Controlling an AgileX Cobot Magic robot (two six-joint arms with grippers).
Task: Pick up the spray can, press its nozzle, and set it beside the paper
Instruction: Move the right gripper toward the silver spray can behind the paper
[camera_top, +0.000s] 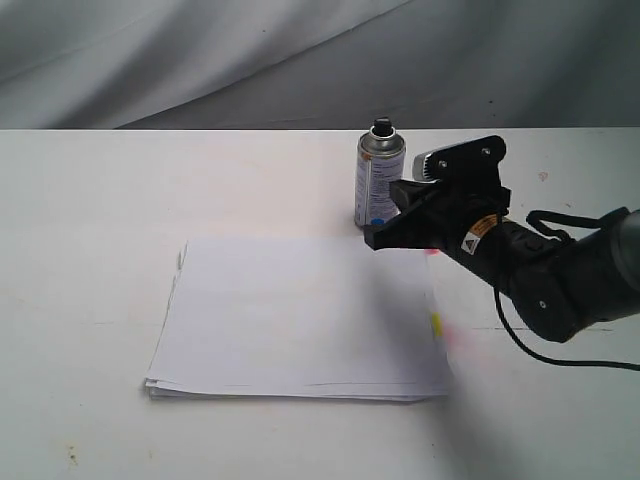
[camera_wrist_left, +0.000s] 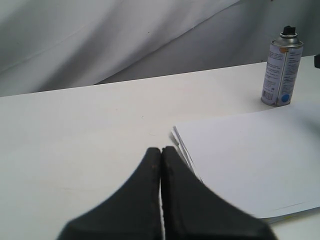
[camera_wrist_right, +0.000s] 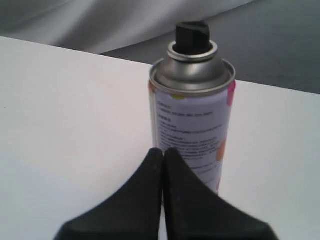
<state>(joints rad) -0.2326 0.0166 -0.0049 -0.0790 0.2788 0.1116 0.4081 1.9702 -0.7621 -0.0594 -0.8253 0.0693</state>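
Left claw (camera_wrist_left: 161, 152) pinched together, parked beside the paper (camera_top: 300, 320) on the table (camera_top: 90, 250). The spray can (camera_top: 379, 185) stands upright just off the paper's far right corner; the right claw (camera_top: 380, 237), fingers together too, points at it, likely lining up a grasp

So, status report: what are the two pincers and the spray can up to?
Left pincer shut, empty, by the paper. Right pincer shut, empty, facing the spray can. Can upright, ungrasped. Nothing between them.
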